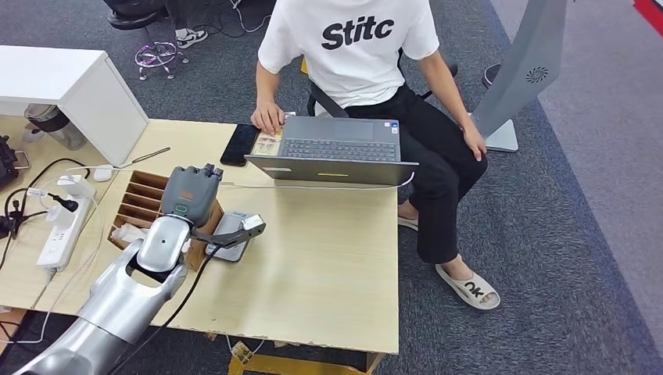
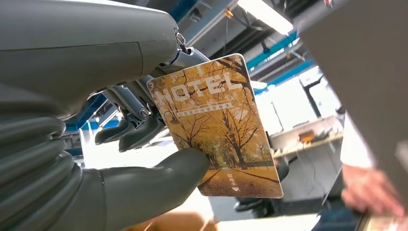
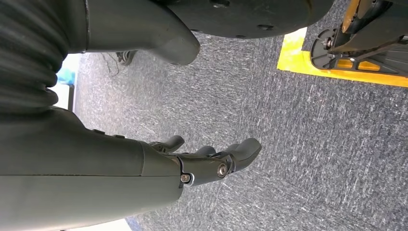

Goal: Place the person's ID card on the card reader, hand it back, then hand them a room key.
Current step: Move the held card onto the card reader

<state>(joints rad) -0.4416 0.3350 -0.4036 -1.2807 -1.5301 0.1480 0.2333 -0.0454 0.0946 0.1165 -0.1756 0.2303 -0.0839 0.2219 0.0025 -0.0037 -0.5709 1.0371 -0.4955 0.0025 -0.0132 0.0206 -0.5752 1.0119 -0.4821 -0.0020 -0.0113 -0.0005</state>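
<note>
Slotted wooden card organiser (image 1: 139,205) at left of pale wooden desk (image 1: 328,266); silver left hand (image 1: 191,195) above it, pinching autumn-tree HOTEL room key card (image 2: 219,127) between thumb and fingers; grey flat card reader (image 1: 231,234) just beside; open grey laptop (image 1: 336,152) beside seated person's hand (image 1: 267,117); right hand (image 3: 211,161) empty, fingers loosely apart over grey carpet

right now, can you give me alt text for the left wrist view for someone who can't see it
The robot's left hand holds a hotel key card printed with golden autumn trees and the word HOTEL, pinched between thumb and fingers. A person's hand shows blurred beyond it.
</note>
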